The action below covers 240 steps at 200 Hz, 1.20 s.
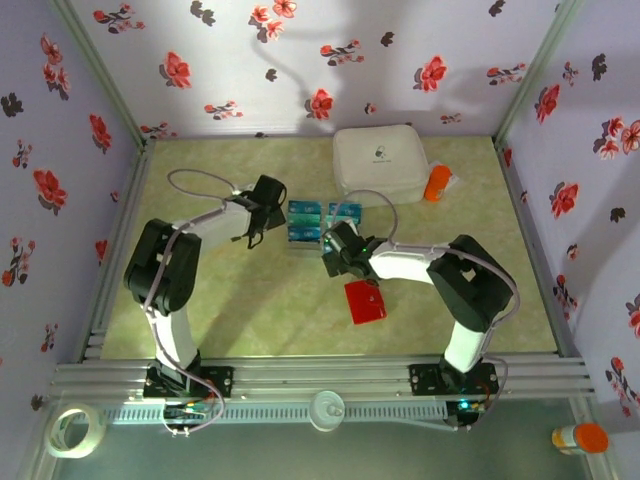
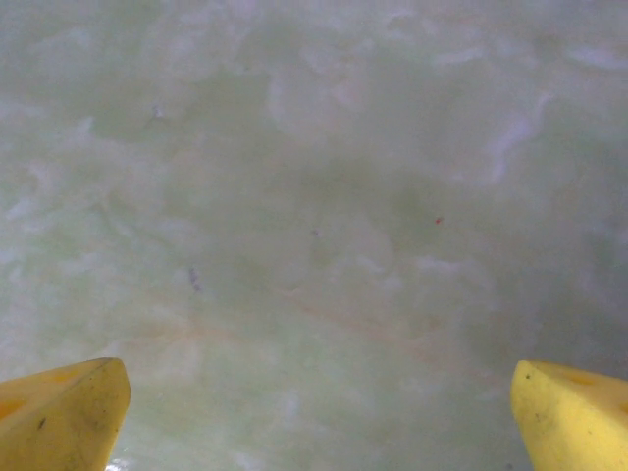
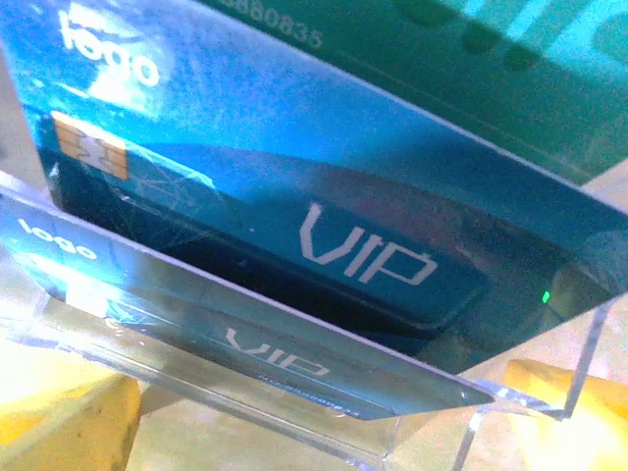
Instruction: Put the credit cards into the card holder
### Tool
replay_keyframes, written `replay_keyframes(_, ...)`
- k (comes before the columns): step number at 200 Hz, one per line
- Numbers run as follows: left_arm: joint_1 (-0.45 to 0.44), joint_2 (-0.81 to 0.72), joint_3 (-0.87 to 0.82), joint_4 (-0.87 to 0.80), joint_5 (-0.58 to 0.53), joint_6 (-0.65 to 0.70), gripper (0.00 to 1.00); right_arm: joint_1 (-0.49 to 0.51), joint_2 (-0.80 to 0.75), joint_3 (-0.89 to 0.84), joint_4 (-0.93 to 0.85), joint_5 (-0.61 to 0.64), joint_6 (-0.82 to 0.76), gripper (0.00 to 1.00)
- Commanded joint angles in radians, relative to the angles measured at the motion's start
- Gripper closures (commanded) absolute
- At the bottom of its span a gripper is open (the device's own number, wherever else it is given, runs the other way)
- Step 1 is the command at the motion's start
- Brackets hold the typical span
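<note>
The credit cards (image 1: pixel 305 222) stand in a clear acrylic stand near the middle of the table. In the right wrist view, a blue card (image 3: pixel 294 196) printed "VIP" fills the frame. A second blue card (image 3: pixel 245 334) is in front of it and a teal one (image 3: pixel 471 78) behind, all in the clear stand (image 3: pixel 579 353). My right gripper (image 1: pixel 330 252) is open right at the stand's near side, its yellow fingertips (image 3: pixel 69 422) low on either side of it. The card holder (image 1: pixel 365 302), flat and red, lies just in front of that gripper. My left gripper (image 1: pixel 262 215) hangs open left of the cards over bare table (image 2: pixel 314 196).
A big white rounded case (image 1: pixel 380 158) sits at the back, with an orange bottle (image 1: pixel 437 183) to its right. Floral walls enclose the table on three sides. A tape roll (image 1: pixel 75 430) and an orange-capped bottle (image 1: pixel 580 438) lie outside the front rail.
</note>
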State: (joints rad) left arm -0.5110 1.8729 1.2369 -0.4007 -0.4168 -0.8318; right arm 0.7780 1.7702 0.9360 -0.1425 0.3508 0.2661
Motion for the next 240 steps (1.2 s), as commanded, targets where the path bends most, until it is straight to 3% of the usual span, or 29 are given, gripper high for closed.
replay_keyframes(1,-0.012,0.041,0.047,-0.036,-0.024,0.018,0.0,-0.07,0.045,0.016,-0.026,0.101,-0.019,0.05)
replay_keyframes(52,-0.012,0.053,0.049,-0.025,-0.024,0.027,0.0,-0.074,0.001,-0.002,-0.041,0.043,-0.041,0.05)
replay_keyframes(133,0.045,0.004,0.059,-0.042,-0.024,0.077,0.0,-0.075,-0.249,-0.08,-0.118,-0.098,-0.012,0.04)
replay_keyframes(189,0.107,-0.135,0.017,-0.082,-0.008,0.124,0.0,-0.074,-0.382,-0.092,-0.152,-0.366,0.138,0.09)
replay_keyframes(212,0.11,-0.223,-0.03,-0.075,0.022,0.14,0.0,-0.066,-0.349,-0.089,-0.087,-0.522,0.226,0.13)
replay_keyframes(240,0.111,-0.326,-0.098,-0.066,0.078,0.133,0.0,-0.018,-0.264,-0.06,-0.01,-0.587,0.294,0.13)
